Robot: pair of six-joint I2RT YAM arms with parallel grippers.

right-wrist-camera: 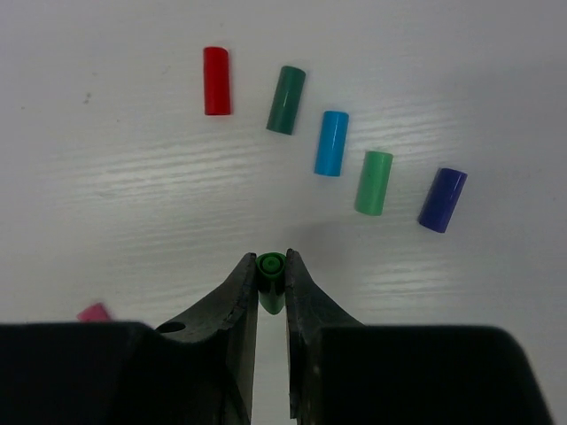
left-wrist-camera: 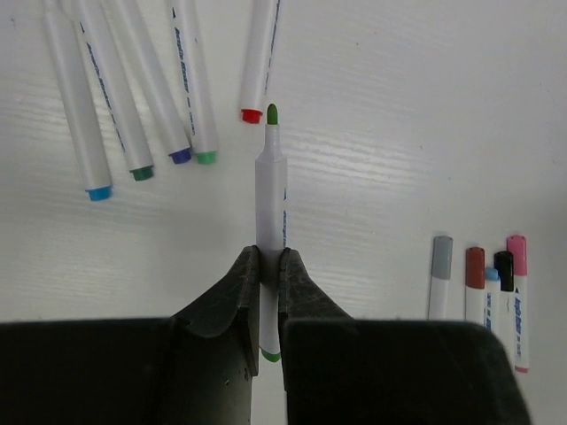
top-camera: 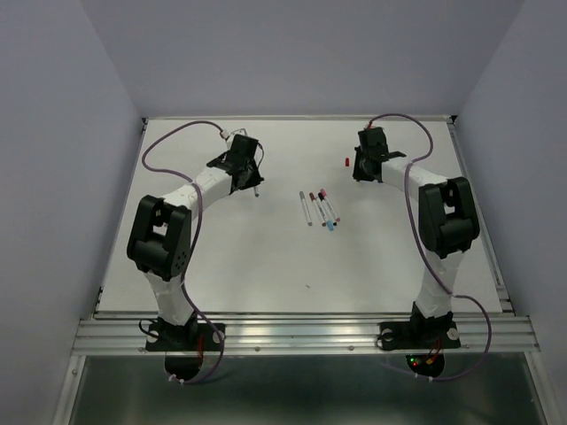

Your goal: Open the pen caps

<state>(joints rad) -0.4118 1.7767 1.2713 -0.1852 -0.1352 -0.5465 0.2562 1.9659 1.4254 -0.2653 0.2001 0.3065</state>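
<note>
My left gripper [left-wrist-camera: 270, 266] is shut on an uncapped green pen [left-wrist-camera: 271, 190], its white barrel pointing away with the green tip bare. Several uncapped pens [left-wrist-camera: 133, 97] lie fanned out at the upper left of that view. Capped pens [left-wrist-camera: 492, 283] lie at the lower right and show mid-table in the top view [top-camera: 319, 208]. My right gripper [right-wrist-camera: 271, 270] is shut on a green cap [right-wrist-camera: 271, 282], open end facing the camera. Loose caps lie in an arc beyond it: red [right-wrist-camera: 216, 81], dark green [right-wrist-camera: 286, 100], blue [right-wrist-camera: 330, 142], light green [right-wrist-camera: 374, 182], navy [right-wrist-camera: 441, 200].
A pink cap [right-wrist-camera: 93, 312] peeks out at the left beside my right gripper. A red cap [top-camera: 346, 161] shows in the top view beside the right gripper [top-camera: 368, 164]. The left gripper [top-camera: 244, 173] is at the table's back left. White walls bound the table.
</note>
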